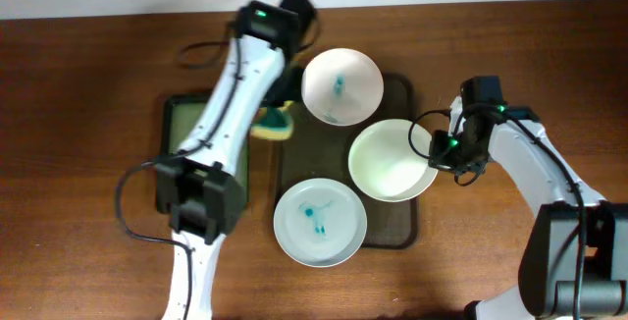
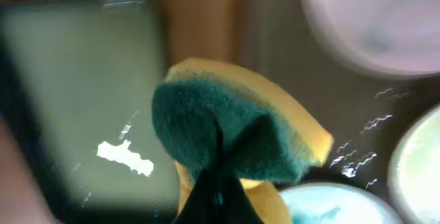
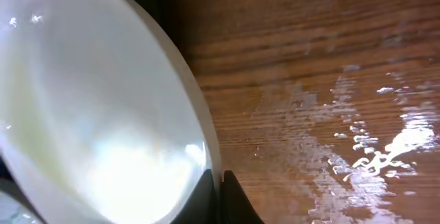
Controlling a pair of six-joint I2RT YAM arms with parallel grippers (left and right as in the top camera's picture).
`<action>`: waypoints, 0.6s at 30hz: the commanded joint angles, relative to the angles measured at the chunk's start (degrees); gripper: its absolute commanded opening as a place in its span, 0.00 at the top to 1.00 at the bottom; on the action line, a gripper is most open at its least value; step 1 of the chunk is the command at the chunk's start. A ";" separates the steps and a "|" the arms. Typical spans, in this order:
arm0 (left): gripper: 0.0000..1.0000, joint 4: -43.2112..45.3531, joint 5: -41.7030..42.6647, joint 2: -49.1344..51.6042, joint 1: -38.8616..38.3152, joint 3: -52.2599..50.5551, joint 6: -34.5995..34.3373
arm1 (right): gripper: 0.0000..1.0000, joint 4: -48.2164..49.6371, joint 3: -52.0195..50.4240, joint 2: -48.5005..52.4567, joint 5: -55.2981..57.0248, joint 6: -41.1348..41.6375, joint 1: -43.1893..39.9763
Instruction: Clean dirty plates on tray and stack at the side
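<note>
Overhead view has a dark tray [image 1: 400,230] in the middle of the wooden table [image 1: 88,114] with three white plates on it: a far dirty plate [image 1: 341,86] smeared with blue at its back edge, a near dirty plate [image 1: 320,222] with the same blue marks hanging over its front left corner, and a clean plate [image 1: 392,160] on its right side. The right hand [image 1: 439,149] is closed on the clean plate's right rim; the right wrist view shows that rim pinched between dark fingertips [image 3: 230,200]. The left hand [image 2: 220,169] is clamped on a yellow and green sponge [image 1: 274,124], just left of the far dirty plate, between the dark tray and a green tray [image 1: 175,129]
</note>
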 commanded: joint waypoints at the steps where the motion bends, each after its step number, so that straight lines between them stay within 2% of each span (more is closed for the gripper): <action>1: 1.00 -4.04 -1.49 -4.15 3.45 0.79 2.49 | 0.96 -1.62 4.83 -3.87 8.22 1.29 4.59; 4: 1.00 -4.02 -1.81 -7.61 4.68 -1.14 2.49 | 0.96 -2.29 6.25 -8.50 15.74 2.43 10.56; 7: 1.00 -1.53 -7.80 -18.10 8.68 -18.23 -1.36 | 0.96 -2.27 6.25 -11.23 22.86 2.43 13.16; 10: 1.00 22.43 3.67 -33.81 18.32 -51.19 1.09 | 0.96 -1.38 6.51 -11.47 38.40 2.40 18.69; 12: 1.00 33.16 5.42 -35.74 21.11 -64.17 2.12 | 0.96 -1.03 6.54 -11.47 46.42 2.38 24.85; 15: 1.00 46.34 5.20 -35.58 21.11 -72.59 2.25 | 0.96 -1.25 6.54 -11.47 54.03 2.23 32.59; 18: 1.00 50.31 5.01 -35.58 21.20 -72.65 2.27 | 0.96 -1.88 6.54 -11.47 63.32 2.21 39.34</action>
